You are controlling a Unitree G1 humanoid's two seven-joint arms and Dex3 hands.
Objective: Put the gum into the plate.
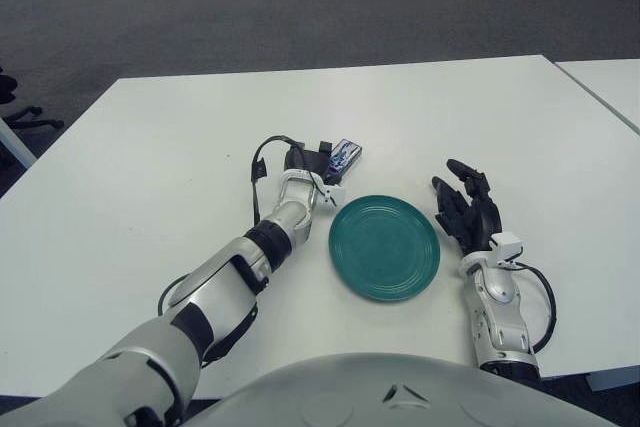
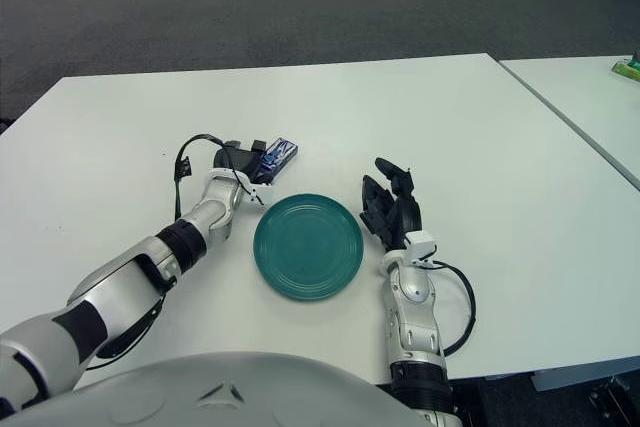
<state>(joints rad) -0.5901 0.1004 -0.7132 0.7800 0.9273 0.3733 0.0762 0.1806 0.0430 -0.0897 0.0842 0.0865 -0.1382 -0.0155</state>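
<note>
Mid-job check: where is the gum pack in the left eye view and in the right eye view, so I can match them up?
Left eye view: the gum is just left of centre, at the left hand, up-left of the plate.
Right eye view: the gum shows further left, again at the left hand.
Shared landmark: the green plate, with the right hand to its right.

Lab hall: white tables, grey carpet.

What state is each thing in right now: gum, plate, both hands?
gum: off the plate, beyond its far-left rim, in the left hand's fingers.
plate: flat on the table, nothing in it.
left hand: closed on the gum.
right hand: right of the plate, fingers spread, holding nothing.
</note>
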